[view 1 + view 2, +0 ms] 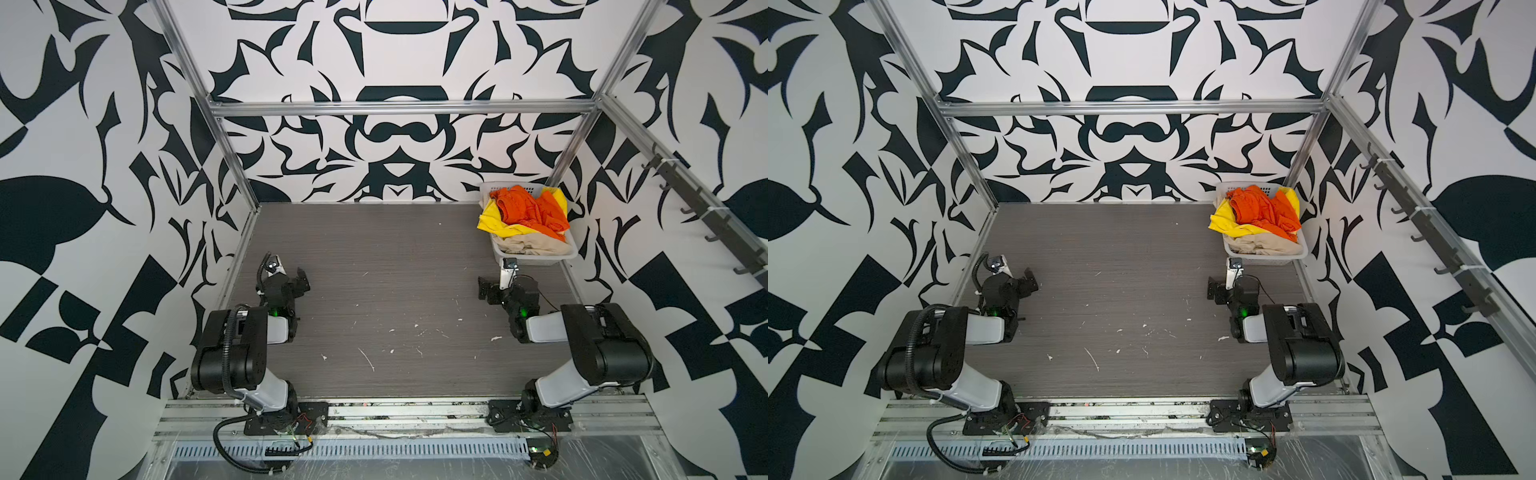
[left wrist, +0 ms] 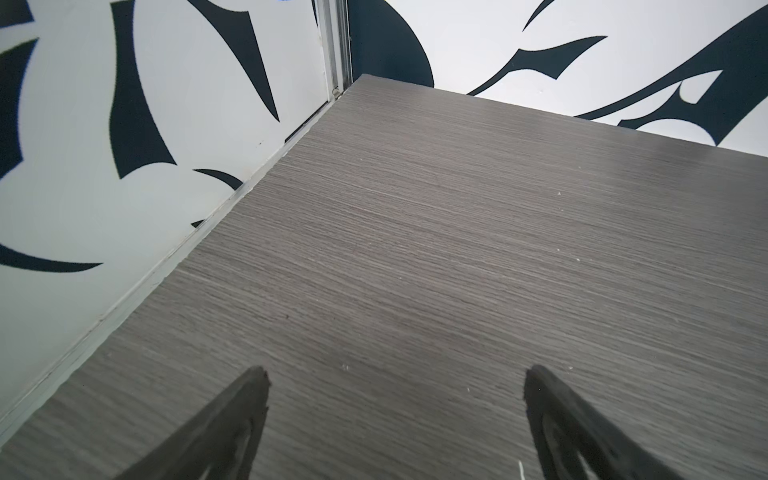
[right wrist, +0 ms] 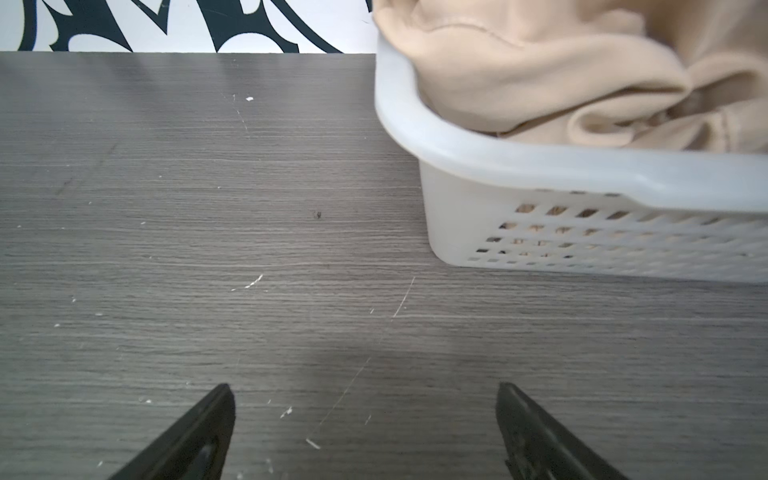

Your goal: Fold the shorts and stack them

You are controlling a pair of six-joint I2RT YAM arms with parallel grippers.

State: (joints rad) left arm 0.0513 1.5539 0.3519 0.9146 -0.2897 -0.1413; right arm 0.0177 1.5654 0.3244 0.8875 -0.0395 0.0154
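The shorts lie crumpled in a white perforated basket (image 1: 536,261) at the table's far right corner. Orange shorts (image 1: 528,208) are on top, yellow shorts (image 1: 492,219) hang over the left rim, and beige shorts (image 1: 534,246) lie at the front. Both top views show this pile (image 1: 1262,210). My right gripper (image 1: 500,284) is open and empty just in front of the basket. In the right wrist view its fingertips (image 3: 365,385) stand wide apart over bare table, with the beige shorts (image 3: 540,70) and basket rim (image 3: 540,166) ahead. My left gripper (image 1: 286,274) (image 2: 397,370) is open and empty near the left wall.
The grey wood-grain table (image 1: 395,270) has small white scuffs. Patterned walls and aluminium frame posts (image 1: 232,137) close it in on three sides. A rail of dark hooks (image 1: 702,208) runs along the right wall. Both arm bases sit on the front rail (image 1: 407,409).
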